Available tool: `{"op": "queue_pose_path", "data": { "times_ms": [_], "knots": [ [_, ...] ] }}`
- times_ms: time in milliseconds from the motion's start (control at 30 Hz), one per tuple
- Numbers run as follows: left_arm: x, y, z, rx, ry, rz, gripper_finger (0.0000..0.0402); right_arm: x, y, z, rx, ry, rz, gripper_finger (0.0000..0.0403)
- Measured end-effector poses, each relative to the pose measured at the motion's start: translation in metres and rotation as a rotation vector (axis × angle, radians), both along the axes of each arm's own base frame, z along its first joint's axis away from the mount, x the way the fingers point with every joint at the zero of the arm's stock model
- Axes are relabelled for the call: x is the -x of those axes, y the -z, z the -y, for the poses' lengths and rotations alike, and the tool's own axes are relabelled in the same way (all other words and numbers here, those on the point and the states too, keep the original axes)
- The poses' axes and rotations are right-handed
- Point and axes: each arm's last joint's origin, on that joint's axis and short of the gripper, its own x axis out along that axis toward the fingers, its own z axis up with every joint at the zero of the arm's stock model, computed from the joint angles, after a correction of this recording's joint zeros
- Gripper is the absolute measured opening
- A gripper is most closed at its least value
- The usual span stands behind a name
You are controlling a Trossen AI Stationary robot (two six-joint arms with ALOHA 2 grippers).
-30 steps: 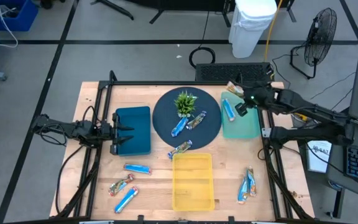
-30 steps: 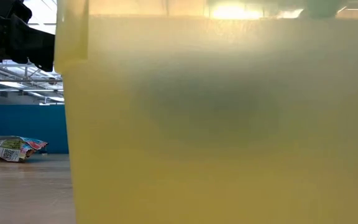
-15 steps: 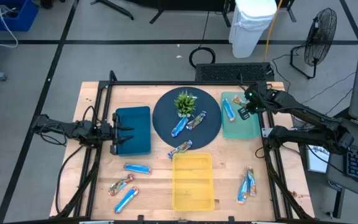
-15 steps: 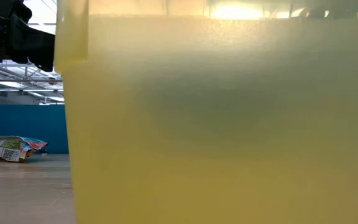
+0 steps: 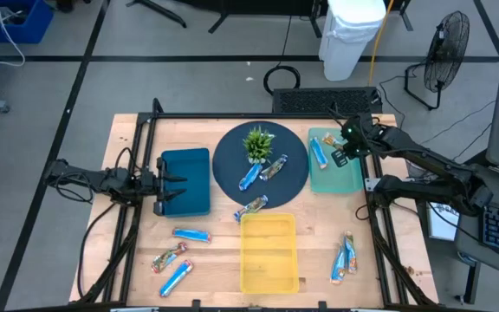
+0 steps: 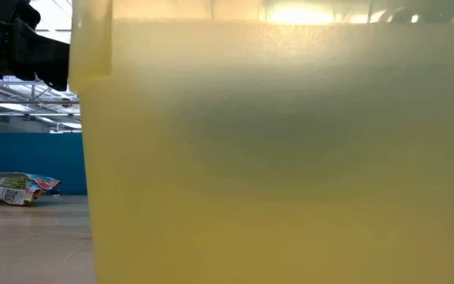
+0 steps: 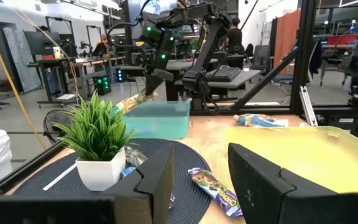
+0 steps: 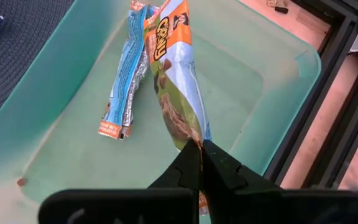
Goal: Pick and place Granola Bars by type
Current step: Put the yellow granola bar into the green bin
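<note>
Right gripper (image 8: 199, 149) hangs over the green bin (image 8: 272, 106) at the table's far right, its fingers pinched together on the end of 1 orange bar (image 8: 169, 74). The bar runs straight out from the fingertips, its long axis pointing away from the wrist and down toward the bin floor, where 1 blue bar (image 8: 124, 84) already lies. The 2 bars lie at an angle to each other, the held one just beside the blue one and perhaps touching it near their far ends; I cannot tell whether the held bar's far end rests on the bin floor. In the high view the same gripper (image 5: 340, 154) sits over the green bin (image 5: 346, 180), with the blue bar (image 5: 320, 154) close on its inner side.

That is the relation the next move seems to turn on: the held bar is already inside the bin's outline, so release would likely drop it alongside the blue one, which looks like 1 type in 1 bin.

Left gripper (image 5: 159, 192) waits over the blue bin (image 5: 189, 169) on the left, fingers apart and holding nothing. For the bars not yet sorted, 3 (image 5: 178, 256) lie on the bare table near the left arm, a small cluster (image 5: 345, 256) lies near the right arm at the front, 2 (image 5: 261, 172) sit on the round mat (image 5: 232, 156) by the plant (image 5: 258, 143), and 1 (image 5: 251, 207) lies at the mat's front edge by the yellow bin (image 5: 269, 276).
</note>
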Motion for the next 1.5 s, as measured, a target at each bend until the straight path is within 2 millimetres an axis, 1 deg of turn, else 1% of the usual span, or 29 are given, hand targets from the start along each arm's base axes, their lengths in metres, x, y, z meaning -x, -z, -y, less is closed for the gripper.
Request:
{"op": "queue_pose_path", "data": {
  "times_ms": [233,700,767,833,967,1033,1100,1167,1267,1400,1500],
  "knots": [
    [0.000,0.000,0.000,0.000,0.000,-0.001,0.0159,0.000,0.000,0.000,0.000,-0.002,0.001,0.0005],
    [0.000,0.000,0.000,0.000,0.000,0.000,0.0159,-0.002,0.000,0.000,-0.024,-0.022,0.041,0.0061],
    [0.000,0.000,0.000,0.000,0.000,0.000,0.0159,-0.006,-0.001,0.000,-0.056,-0.056,0.112,0.0066],
    [0.000,0.000,0.000,0.000,0.000,0.000,0.0159,-0.012,-0.004,-0.001,-0.109,-0.125,0.228,0.0067],
    [0.000,0.000,0.000,0.000,0.000,0.000,0.0159,-0.034,-0.013,-0.011,-0.209,-0.354,0.486,0.0064],
    [0.000,0.000,0.000,0.000,0.000,0.000,0.0159,-0.046,-0.018,-0.020,-0.246,-0.476,0.585,0.0057],
    [0.000,0.000,0.000,0.000,0.000,0.000,0.0159,-0.058,-0.023,-0.034,-0.269,-0.579,0.648,0.0048],
    [0.000,0.000,0.000,0.000,0.000,0.000,0.0159,-0.068,-0.027,-0.051,-0.285,-0.668,0.688,0.0038],
    [0.000,0.000,0.000,0.000,0.000,0.000,0.0159,-0.080,-0.032,-0.082,-0.300,-0.783,0.707,0.0019],
    [0.000,0.000,0.000,0.000,0.000,0.000,0.0159,-0.080,-0.030,-0.130,-0.364,-0.898,0.647,0.0002],
    [0.000,0.000,0.000,0.000,0.000,0.000,0.0159,-0.070,-0.025,-0.166,-0.423,-0.954,0.564,0.0001]
  ]
}}
